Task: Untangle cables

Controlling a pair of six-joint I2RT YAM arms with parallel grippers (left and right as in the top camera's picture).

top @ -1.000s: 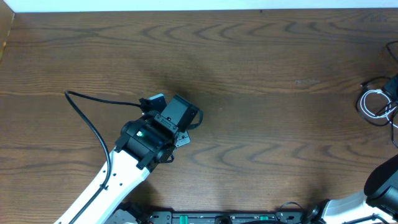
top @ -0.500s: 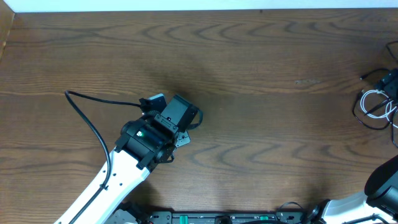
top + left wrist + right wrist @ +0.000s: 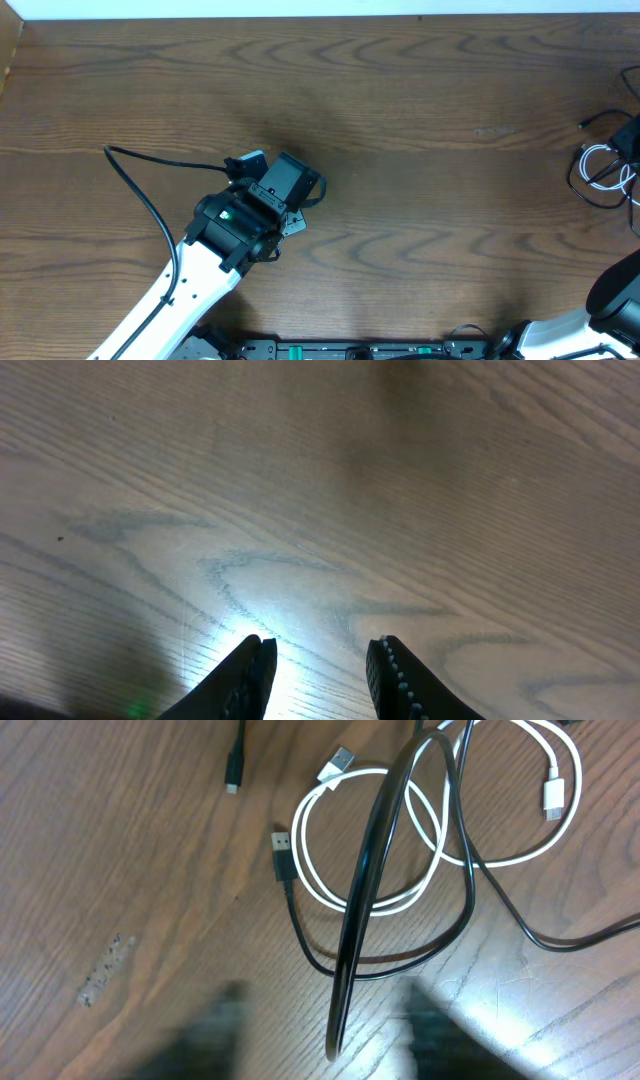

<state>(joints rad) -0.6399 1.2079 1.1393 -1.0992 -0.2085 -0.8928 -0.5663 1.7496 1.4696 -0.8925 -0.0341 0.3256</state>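
1. The left arm [image 3: 215, 250] reaches up from the table's [image 3: 400, 100] near edge to left of centre, wrist angled up and right.
2. The left gripper [image 3: 320, 670] hovers well above bare wood, its 2 ridged dark fingers apart with nothing between them.
3. The right arm [image 3: 615, 290] shows only at the far right edge.
4. The right gripper [image 3: 330, 1020] hangs over the cables; its 2 fingers are blurred but apart.
5. A glossy black loop [image 3: 372, 870] arches up towards the camera, its lower end between those fingers, unpinched.
6. The white cable [image 3: 338, 762] lies in 2 overlapping coils at the table's right edge.
7. Thin black cables [image 3: 283, 855] cross it, small plugs on the wood.
8. The table is dark, wavy-grained wood.
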